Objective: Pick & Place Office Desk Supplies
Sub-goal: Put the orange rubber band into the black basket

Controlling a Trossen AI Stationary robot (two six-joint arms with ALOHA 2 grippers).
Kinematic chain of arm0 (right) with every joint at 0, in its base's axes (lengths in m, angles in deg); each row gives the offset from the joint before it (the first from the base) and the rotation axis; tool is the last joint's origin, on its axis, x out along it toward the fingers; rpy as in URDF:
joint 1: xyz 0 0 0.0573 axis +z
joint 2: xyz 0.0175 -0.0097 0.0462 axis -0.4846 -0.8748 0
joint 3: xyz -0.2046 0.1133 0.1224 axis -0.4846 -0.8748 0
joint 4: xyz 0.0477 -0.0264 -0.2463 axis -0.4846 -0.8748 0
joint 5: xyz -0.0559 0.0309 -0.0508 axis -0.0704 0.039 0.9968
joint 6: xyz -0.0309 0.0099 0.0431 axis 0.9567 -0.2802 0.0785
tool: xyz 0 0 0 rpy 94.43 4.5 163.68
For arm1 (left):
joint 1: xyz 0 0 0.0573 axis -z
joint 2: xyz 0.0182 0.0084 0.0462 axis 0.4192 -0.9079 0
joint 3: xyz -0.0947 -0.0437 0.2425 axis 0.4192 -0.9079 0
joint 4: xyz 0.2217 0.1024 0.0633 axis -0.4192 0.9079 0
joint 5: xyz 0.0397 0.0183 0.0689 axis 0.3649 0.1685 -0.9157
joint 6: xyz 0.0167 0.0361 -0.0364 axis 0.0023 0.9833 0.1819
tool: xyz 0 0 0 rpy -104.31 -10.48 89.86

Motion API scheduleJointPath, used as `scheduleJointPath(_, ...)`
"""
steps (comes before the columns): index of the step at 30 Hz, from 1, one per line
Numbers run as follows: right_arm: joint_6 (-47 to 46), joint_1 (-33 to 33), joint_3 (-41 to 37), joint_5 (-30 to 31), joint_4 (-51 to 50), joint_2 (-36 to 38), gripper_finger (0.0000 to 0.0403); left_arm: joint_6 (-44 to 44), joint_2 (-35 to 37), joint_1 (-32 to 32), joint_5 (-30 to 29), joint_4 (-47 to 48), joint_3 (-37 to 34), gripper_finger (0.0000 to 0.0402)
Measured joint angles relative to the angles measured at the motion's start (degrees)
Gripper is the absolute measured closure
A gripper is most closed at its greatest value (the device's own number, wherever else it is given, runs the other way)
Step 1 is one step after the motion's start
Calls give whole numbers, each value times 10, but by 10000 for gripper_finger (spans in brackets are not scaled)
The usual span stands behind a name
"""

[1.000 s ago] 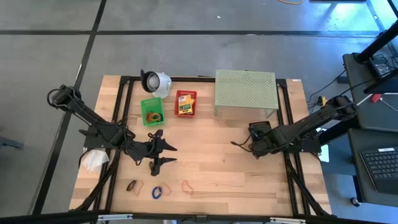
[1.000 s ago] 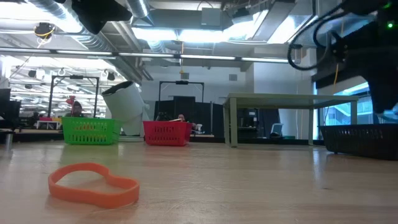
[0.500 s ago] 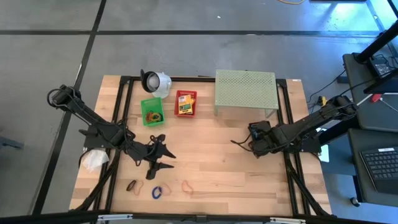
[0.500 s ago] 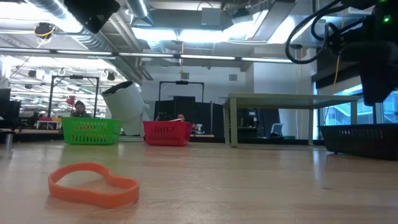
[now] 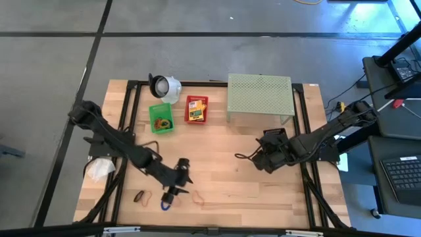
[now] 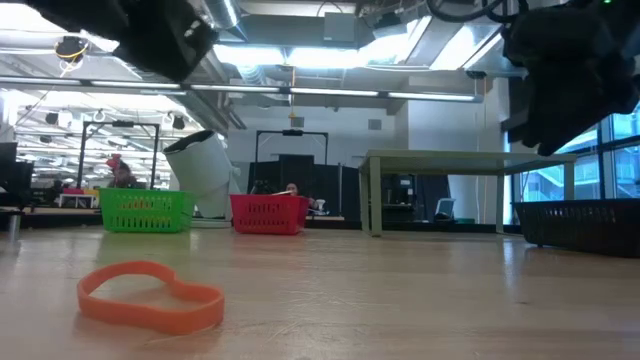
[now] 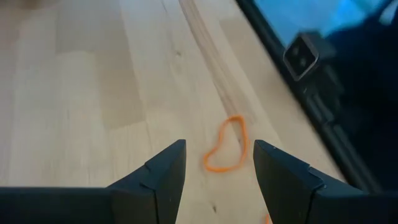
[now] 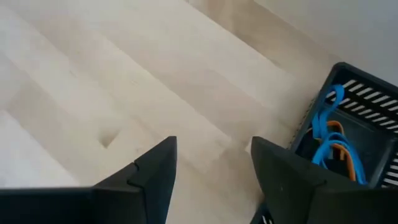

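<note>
The light wood slatted table (image 5: 223,164) w/ black frame carried everything. At abt 1 o'clock from its centre stood the pale green perforated metal shelf (image 5: 259,96); at 11 o'clock the white round object w/ dark opening (image 5: 164,85). Just below that sat a green plastic basket (image 5: 160,118) w/ coloured rubber-band loops inside, and beside it a red plastic basket (image 5: 196,108) holding a yellow-and-green crayon box (image 5: 195,110). A black mesh basket (image 8: 348,134) w/ blue and orange band loops showed in the right wrist view. The left gripper (image 5: 175,191) was at abt 7 o'clock, raised over the wood in from the near edge, fingers (image 7: 163,171) spread apart, holding nothing; the thin orange rubber-band loop (image 7: 226,146) lay on the wood just ahead, btwn the finger lines. A blue rubber-band loop (image 5: 166,204) lay right by that gripper, a dark loop (image 5: 140,196) farther toward 8 o'clock. The right gripper (image 5: 258,161) was at abt 3 o'clock, fingers (image 8: 149,168) wide, empty, over bare wood.
</note>
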Motion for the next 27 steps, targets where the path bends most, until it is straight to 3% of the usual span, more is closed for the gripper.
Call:
scheduleJointPath(8, -2, 18, 0, 0, -3, 0, 208, 119, -137, 10, -11, 168, 154, 219)
scheduleJointPath(13, -3, 30, 0, 13, 8, 0, 224, 179, -203, 14, -9, 204, 214, 219)
scheduleJointPath(18, -4, 39, 0, 15, 21, 0, 236, 248, -242, 18, 3, 206, 235, 219)
scheduleJointPath(27, 4, 53, 0, 30, 66, 0, 241, 261, -277, 16, 22, 221, 240, 190)
